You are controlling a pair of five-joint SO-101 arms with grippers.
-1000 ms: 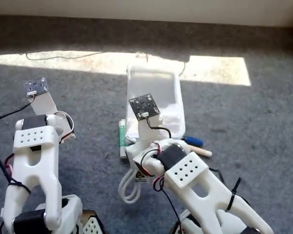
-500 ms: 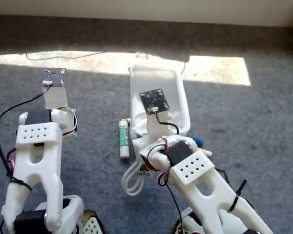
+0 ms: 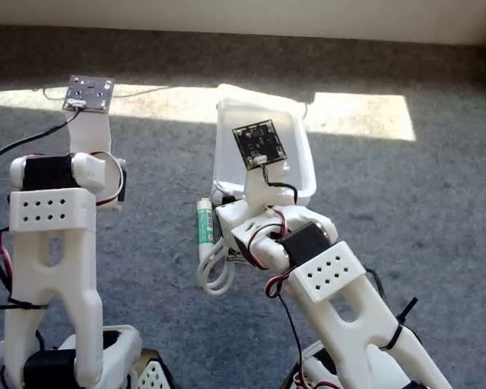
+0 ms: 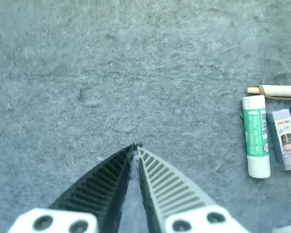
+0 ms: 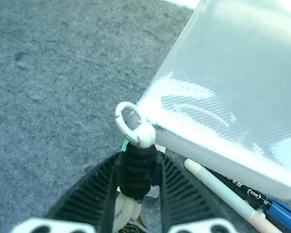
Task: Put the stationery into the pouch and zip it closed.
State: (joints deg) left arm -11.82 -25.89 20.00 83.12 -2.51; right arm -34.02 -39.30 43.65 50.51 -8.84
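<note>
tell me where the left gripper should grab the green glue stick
Probably mid-barrel, from straight above, jaws across its width. The glue stick lies flat on the carpet as a round tube. A small grey block lies close beside it, so one finger must fit that narrow gap.

High camera overhead facing down at a slant, wrist cameras close over carpet, sharing glue stick

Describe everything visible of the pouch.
The pouch is a translucent white, mesh-textured plastic sleeve on the grey carpet. A white ring at its near corner leads into a black-wrapped strap, clamped by the right gripper. Pens lie along its near edge. Its zip state cannot be told.
</note>
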